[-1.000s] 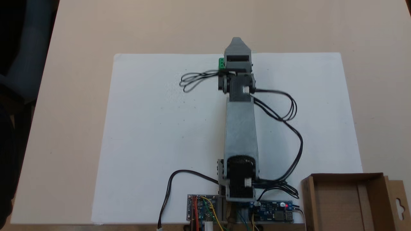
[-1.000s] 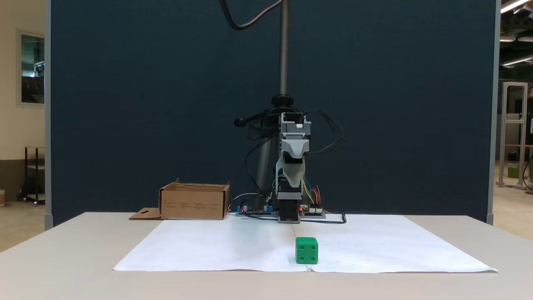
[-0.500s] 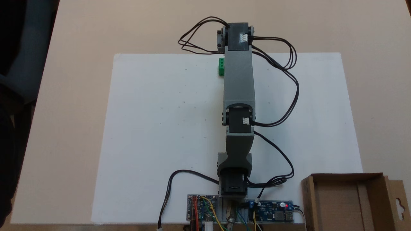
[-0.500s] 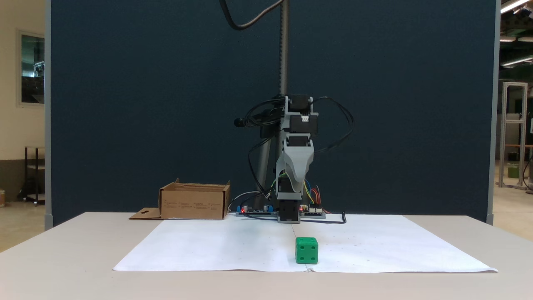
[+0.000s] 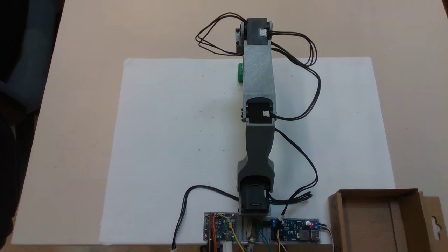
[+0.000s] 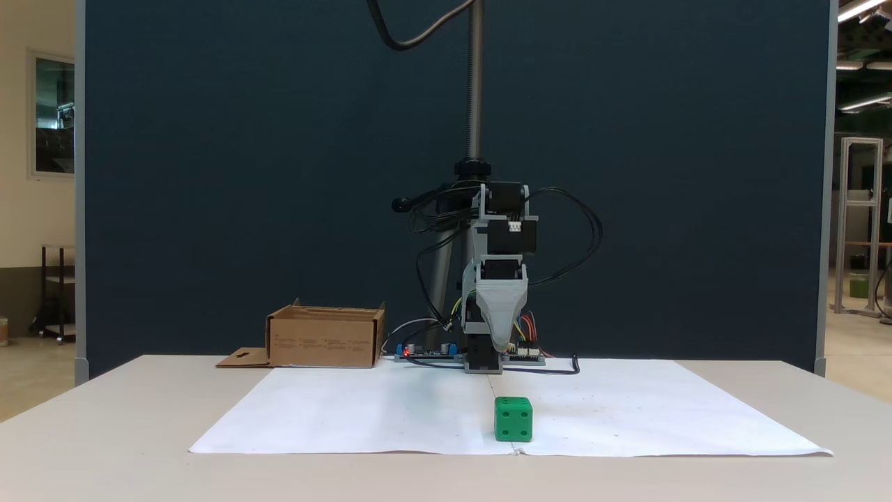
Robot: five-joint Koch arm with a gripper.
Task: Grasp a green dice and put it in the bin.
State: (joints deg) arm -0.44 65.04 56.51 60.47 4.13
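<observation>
The green dice rests on the white paper near its front edge. In a fixed view from above, the dice peeks out left of the stretched grey arm, which covers the rest of it. My gripper points down at a slant, hanging above and slightly behind the dice without touching it. Its jaws taper to one visible tip, so their state is unclear. The bin, a brown cardboard box, stands beside the arm's base, and from above the bin sits at the lower right with nothing in it.
A white paper sheet covers the table's middle. Circuit boards and loose black cables lie around the arm's base and wrist. A camera pole rises behind the arm before a dark blue panel.
The arm has changed its bend with little change in reach, and the gripper has swung to point down and dropped lower. The dice and bin have not moved.
</observation>
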